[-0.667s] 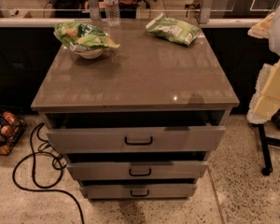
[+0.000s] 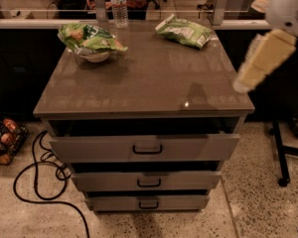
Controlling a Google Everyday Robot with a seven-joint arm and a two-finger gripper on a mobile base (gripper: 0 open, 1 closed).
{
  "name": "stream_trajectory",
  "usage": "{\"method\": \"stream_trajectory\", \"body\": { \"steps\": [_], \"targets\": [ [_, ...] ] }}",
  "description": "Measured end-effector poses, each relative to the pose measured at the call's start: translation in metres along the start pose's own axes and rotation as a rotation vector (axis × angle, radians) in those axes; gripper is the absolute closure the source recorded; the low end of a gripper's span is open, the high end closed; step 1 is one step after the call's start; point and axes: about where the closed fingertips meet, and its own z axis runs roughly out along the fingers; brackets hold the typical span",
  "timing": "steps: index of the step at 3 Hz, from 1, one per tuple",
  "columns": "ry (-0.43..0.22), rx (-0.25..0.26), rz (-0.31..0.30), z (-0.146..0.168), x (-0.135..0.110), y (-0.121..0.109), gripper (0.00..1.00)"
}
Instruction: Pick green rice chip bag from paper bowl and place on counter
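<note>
The green rice chip bag [image 2: 92,37] lies across the paper bowl [image 2: 95,57] at the back left of the counter [image 2: 149,83]. The bag is wider than the bowl and hides most of it. My gripper [image 2: 244,82] hangs at the end of the cream-white arm [image 2: 268,53] by the counter's right edge. It is above the front right corner and far from the bag, with nothing seen in it.
A paler green-and-white bag [image 2: 185,31] lies at the back right. A clear water bottle [image 2: 119,5] stands at the back edge. The top drawer [image 2: 144,147] is pulled out a little. A black cable [image 2: 39,182] and a basket [image 2: 2,140] lie on the floor at left.
The arm has swung in from the right and now reaches the counter's right edge. The view has not shifted, so the counter looks the same. The bag and bowl have not moved.
</note>
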Motion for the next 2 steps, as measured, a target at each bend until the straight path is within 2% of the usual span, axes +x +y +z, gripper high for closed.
{"method": "stream_trajectory", "body": {
  "steps": [1,2],
  "targets": [
    [-0.146,0.060,0.088,0.018,-0.044,-0.051,0.00],
    [-0.280,0.083,0.197,0.035,-0.090,-0.091,0.00]
  ]
}}
